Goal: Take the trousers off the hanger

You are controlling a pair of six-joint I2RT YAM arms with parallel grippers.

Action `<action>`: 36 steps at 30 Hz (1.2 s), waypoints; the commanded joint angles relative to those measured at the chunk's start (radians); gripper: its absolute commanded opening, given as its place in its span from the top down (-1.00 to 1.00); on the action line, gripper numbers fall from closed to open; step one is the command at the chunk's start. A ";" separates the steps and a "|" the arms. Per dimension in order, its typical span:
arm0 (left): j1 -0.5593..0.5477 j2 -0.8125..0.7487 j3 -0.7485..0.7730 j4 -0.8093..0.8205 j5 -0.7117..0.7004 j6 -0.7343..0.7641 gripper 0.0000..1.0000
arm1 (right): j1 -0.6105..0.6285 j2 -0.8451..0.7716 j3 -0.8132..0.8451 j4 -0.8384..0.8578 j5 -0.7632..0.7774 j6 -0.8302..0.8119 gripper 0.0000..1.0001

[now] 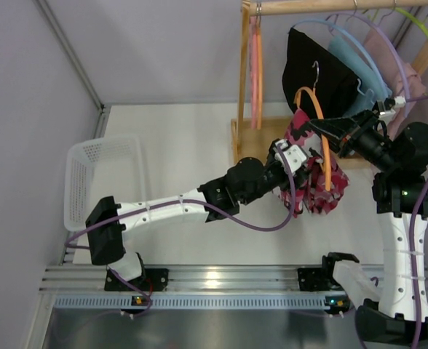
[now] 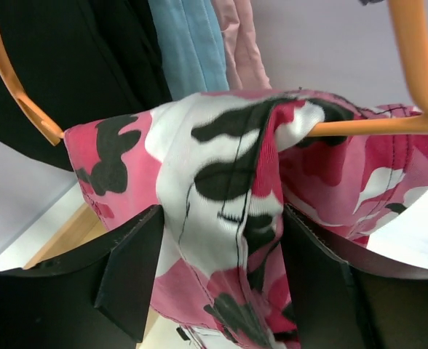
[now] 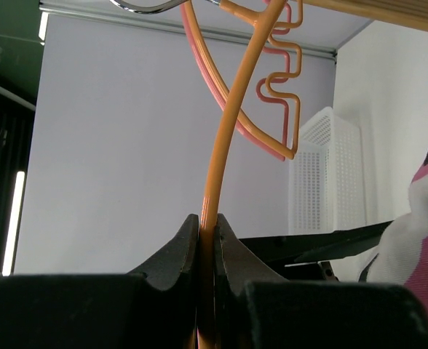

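The pink, white and black camouflage trousers (image 1: 317, 185) hang folded over the bar of an orange hanger (image 1: 317, 109). In the left wrist view the trousers (image 2: 228, 167) drape over that hanger's bar (image 2: 359, 127). My left gripper (image 2: 221, 218) is open, with a hanging fold of the cloth between its fingers (image 2: 134, 269); it also shows in the top view (image 1: 292, 156). My right gripper (image 3: 207, 225) is shut on the orange hanger's plastic arm, and it shows in the top view (image 1: 319, 131). A plain black garment (image 1: 312, 73) hangs on the rack behind.
A wooden clothes rack (image 1: 243, 80) stands at the back right with blue and pink garments (image 1: 359, 65) on hangers and an empty pink hanger (image 1: 256, 65). A white mesh basket (image 1: 105, 174) sits on the table at the left and shows in the right wrist view (image 3: 323, 182).
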 commanded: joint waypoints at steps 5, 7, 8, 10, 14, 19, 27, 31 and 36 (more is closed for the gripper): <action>-0.007 -0.023 0.065 0.075 -0.023 -0.033 -0.41 | -0.002 -0.030 0.076 0.138 0.007 -0.010 1.00; -0.005 -0.001 0.088 0.072 -0.062 -0.018 -0.38 | -0.002 -0.031 0.080 0.138 0.006 -0.008 1.00; -0.005 0.005 0.094 0.071 -0.088 -0.012 -0.37 | -0.002 -0.031 0.082 0.138 0.004 -0.010 1.00; -0.005 0.026 0.114 0.069 -0.102 -0.001 -0.33 | -0.002 -0.033 0.085 0.138 0.006 -0.008 1.00; -0.005 0.060 0.145 0.061 -0.114 0.003 -0.31 | -0.002 -0.034 0.093 0.137 0.004 -0.007 1.00; -0.005 0.092 0.162 0.047 -0.160 0.031 -0.22 | -0.002 -0.031 0.102 0.135 0.003 -0.005 1.00; 0.000 0.073 0.110 0.047 -0.208 0.054 -0.09 | -0.002 -0.027 0.102 0.138 -0.008 -0.005 1.00; 0.004 0.082 0.096 0.047 -0.203 0.068 -0.13 | -0.002 -0.019 0.102 0.157 -0.011 0.004 1.00; 0.013 0.102 0.090 0.047 -0.212 0.074 0.18 | -0.002 -0.019 0.109 0.157 -0.016 0.006 1.00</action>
